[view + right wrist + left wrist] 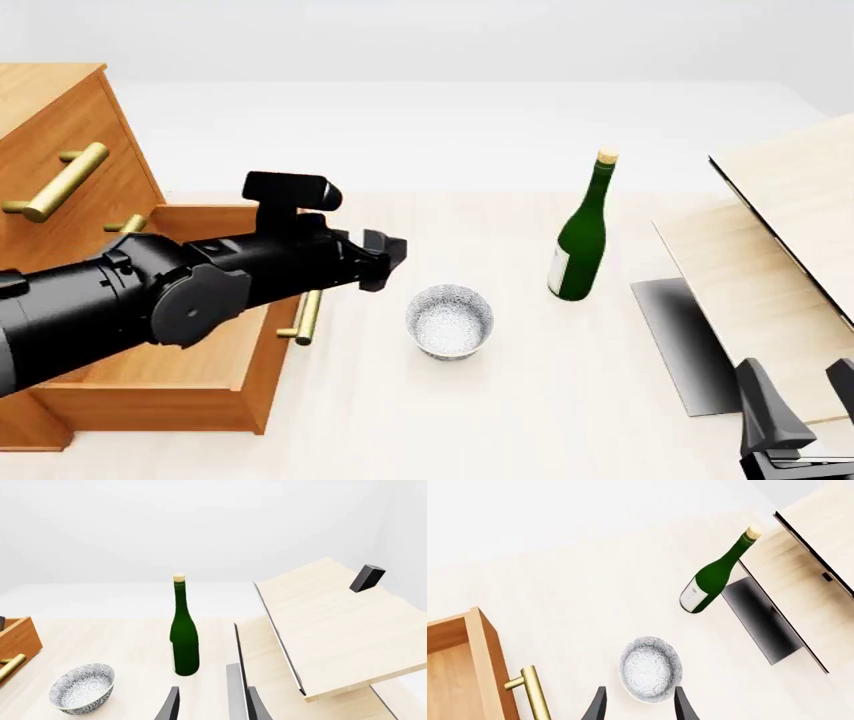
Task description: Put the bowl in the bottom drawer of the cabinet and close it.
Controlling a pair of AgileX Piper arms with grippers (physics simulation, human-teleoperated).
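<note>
Open desk [507,420] lay around the bowl [450,320] at frame centre; the bottle [583,235] stood right, the open drawer [200,350] left, boards [787,250] far right.

My left arm [147,290] is a thick, matte black tube built from rounded cylindrical segments, with a large circular joint cap on its side and a small black box-shaped block mounted on top near the wrist. Its end effector [378,258] is black and blocky. My right end effector [801,415] shows dark grey, wedge-shaped fingers [172,706].
</note>
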